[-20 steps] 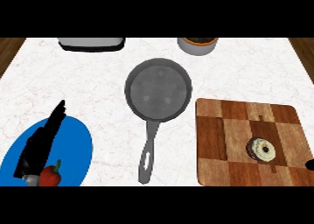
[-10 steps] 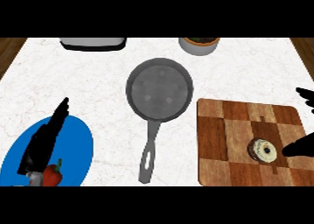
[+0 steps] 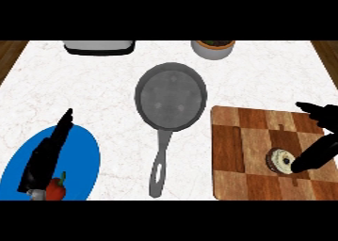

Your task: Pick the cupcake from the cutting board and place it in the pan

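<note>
The white marbled desk [image 3: 95, 99] carries a grey round metal pan [image 3: 171, 96] and, right of it, a brown wooden cutting board [image 3: 244, 141]. The pale round cupcake [image 3: 276, 159] sits there, and the right hand [image 3: 323, 153] spreads wide just beside it.

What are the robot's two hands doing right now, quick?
Left hand: open, fingers straight, over the blue plate, holding nothing.
Right hand: open beside the cupcake on the cutting board, not gripping it.
</note>
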Robot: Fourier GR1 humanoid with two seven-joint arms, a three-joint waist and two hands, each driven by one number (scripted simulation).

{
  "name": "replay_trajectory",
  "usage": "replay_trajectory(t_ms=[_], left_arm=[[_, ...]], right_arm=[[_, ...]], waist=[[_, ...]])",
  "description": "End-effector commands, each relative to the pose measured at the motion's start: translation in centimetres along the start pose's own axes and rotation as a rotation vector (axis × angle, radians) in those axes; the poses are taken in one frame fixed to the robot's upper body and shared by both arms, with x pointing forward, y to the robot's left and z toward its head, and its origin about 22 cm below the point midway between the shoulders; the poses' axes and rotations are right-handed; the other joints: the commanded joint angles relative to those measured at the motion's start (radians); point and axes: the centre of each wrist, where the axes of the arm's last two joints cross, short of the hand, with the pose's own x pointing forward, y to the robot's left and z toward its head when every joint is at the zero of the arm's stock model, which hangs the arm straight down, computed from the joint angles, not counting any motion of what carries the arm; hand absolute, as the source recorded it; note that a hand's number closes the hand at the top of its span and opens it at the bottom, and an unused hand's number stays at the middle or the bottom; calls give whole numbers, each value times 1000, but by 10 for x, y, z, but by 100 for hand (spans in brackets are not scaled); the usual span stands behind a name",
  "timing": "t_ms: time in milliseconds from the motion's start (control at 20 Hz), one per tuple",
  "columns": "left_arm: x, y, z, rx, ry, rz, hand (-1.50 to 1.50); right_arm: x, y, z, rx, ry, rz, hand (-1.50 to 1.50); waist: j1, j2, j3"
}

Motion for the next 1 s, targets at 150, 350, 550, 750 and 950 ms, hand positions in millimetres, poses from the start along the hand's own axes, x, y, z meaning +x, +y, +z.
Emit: replay_trajectory(t_ms=[150,350,550,750,950], left_arm=[[3,4,11,-13,11,17,0],[-5,8,5,6,-4,6,0],[4,0,6,-2,-12,7,0],[-14,-1,2,12,6,-17,0],[-6,-5,9,6,7,-8,0]], right_arm=[[33,8,-12,68,71,42,-150],[31,25,-22,69,156,101,-150],[28,49,-31,101,188,122,-150],[18,41,-45,83,214,127,-150],[5,34,-40,107,220,138,-150]], waist=[[1,-1,0],[-1,-1,0],[-3,-1,0],[-6,1,0],[-10,-1,0]])
